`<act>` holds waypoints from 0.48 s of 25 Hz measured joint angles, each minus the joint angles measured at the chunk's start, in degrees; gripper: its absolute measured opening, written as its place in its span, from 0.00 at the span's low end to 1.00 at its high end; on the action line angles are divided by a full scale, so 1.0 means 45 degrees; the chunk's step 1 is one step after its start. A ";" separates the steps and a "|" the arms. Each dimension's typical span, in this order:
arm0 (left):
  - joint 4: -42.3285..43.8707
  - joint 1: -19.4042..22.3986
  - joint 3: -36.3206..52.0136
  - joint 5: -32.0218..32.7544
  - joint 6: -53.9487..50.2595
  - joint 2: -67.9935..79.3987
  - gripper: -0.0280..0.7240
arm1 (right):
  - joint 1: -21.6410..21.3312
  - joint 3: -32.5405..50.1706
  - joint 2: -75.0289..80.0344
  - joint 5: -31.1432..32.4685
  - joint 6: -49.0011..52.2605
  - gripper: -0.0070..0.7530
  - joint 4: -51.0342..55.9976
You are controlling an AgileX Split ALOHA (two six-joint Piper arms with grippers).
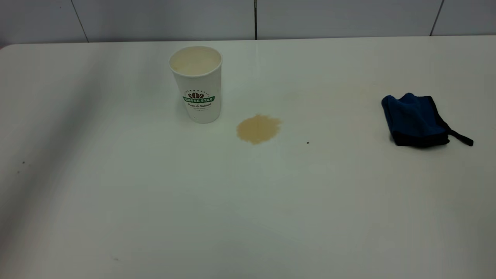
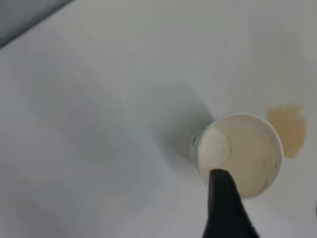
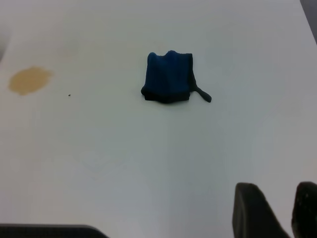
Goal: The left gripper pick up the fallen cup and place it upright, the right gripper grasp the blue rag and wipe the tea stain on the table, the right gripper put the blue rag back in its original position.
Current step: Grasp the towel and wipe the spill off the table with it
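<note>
The cup (image 1: 197, 83) stands upright on the table (image 1: 248, 201), white with a green logo, empty and cream inside. From above, the cup (image 2: 240, 153) sits just beyond one black finger (image 2: 224, 203) of my left gripper (image 2: 267, 192), which is open and holds nothing. The tea stain (image 1: 258, 128) is a light-brown blotch just right of the cup, also visible as the tea stain (image 2: 288, 129) and the tea stain (image 3: 29, 80). The blue rag (image 1: 415, 120) lies bunched at the right. My right gripper (image 3: 276, 191) hovers open, well short of the blue rag (image 3: 168, 78). Neither arm shows in the exterior view.
A tiny black speck (image 1: 307, 142) lies right of the stain. The table's far edge meets a grey panelled wall (image 1: 248, 19). The rag's thin black strap (image 1: 463, 138) trails toward the right edge.
</note>
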 joint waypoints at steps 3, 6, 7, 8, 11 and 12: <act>0.0951 0.0000 0.0059 0.0000 -0.1148 -0.0852 0.56 | 0.0000 0.0000 0.0000 0.0000 0.0000 0.32 0.0000; 0.2224 0.0000 0.0859 0.0000 -0.1994 -0.2126 0.47 | 0.0000 0.0000 0.0000 0.0000 0.0000 0.32 0.0000; 0.2550 0.0000 0.1459 0.0000 -0.2137 -0.2607 0.45 | 0.0000 0.0000 0.0000 0.0000 0.0000 0.32 0.0000; 0.2700 0.0000 0.2183 0.0000 -0.2224 -0.3230 0.42 | 0.0000 0.0000 0.0000 0.0000 0.0000 0.32 0.0000; 0.2878 0.0000 0.4590 0.0000 -0.2330 -0.5152 0.36 | 0.0000 0.0000 0.0000 0.0000 0.0000 0.32 0.0000; 0.2956 0.0000 0.5262 0.0000 -0.2357 -0.5800 0.35 | 0.0000 0.0000 0.0000 0.0000 0.0000 0.32 0.0000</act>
